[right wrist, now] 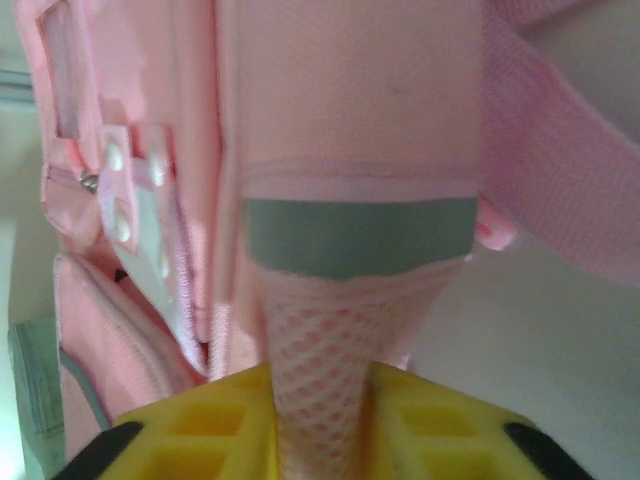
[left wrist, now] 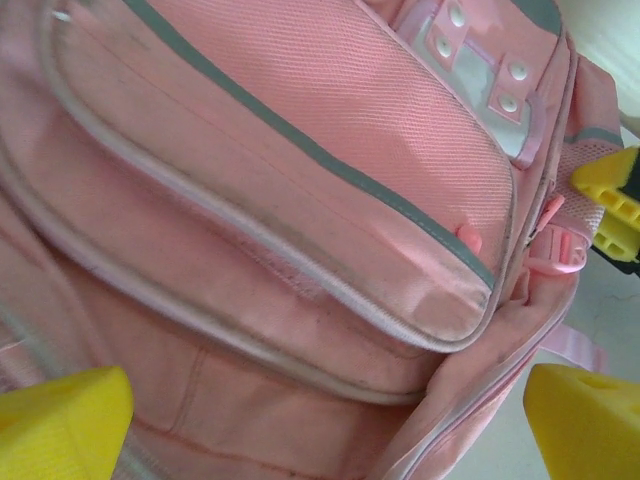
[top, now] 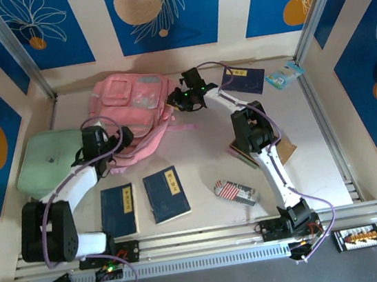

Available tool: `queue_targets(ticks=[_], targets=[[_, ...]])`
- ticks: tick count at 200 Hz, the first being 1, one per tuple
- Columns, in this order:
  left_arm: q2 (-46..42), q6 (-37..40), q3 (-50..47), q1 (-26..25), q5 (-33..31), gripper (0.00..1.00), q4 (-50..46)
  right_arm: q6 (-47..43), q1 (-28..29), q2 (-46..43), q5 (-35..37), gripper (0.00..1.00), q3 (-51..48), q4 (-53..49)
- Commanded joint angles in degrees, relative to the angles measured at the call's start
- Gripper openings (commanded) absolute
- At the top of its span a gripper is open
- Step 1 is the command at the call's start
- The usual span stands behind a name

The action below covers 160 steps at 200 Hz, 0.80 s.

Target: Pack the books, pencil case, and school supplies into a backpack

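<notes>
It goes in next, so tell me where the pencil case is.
In the top view the pencil case lies on the table near its front edge, between a navy book on its left and the right arm, far from the backpack.

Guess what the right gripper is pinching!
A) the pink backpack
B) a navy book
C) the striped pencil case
A: in the right wrist view, the right gripper is shut on the netted side of the backpack.

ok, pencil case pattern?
Pencil case: red-and-white stripes, dark patch; clearest in top external view.
</notes>
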Motion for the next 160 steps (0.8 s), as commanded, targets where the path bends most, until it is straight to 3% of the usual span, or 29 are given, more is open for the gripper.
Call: queue_targets(ticks=[1, 18, 88, 137, 146, 160], targets=[[3.5, -2.7, 2.8, -0.3, 4.2, 1.00, 2.1, -1.7, -0.3, -0.3, -2.0, 0.09, 1.3, -2.2], [6.8, -3.0, 4.3, -0.4, 6.5, 0.99, 3.5, -2.7, -0.6, -3.5, -0.9, 0.00, -3.3, -0.5], [19.6, -1.9, 13.5, -2.8, 14.6, 0.98, 3.0, -3.2, -4.6, -29.5, 2.3, 0.00, -42.8, 15.3], [27.1, 0.1, 24.7, -4.4, 14.4, 0.97, -0.2, 1.4, -6.9, -36.7, -0.6, 0.00, -54.2, 18.4], [27.0, 0.2, 25.9, -4.5, 14.0, 0.97, -1.1, 2.7, -7.1, -37.2, -1.1, 0.06, -54.8, 18.5], [25.4, 0.5, 26.5, -4.9, 13.3, 0.97, -3.0, 4.6, -7.2, -38.3, -1.2, 0.24, -55.7, 18.4]])
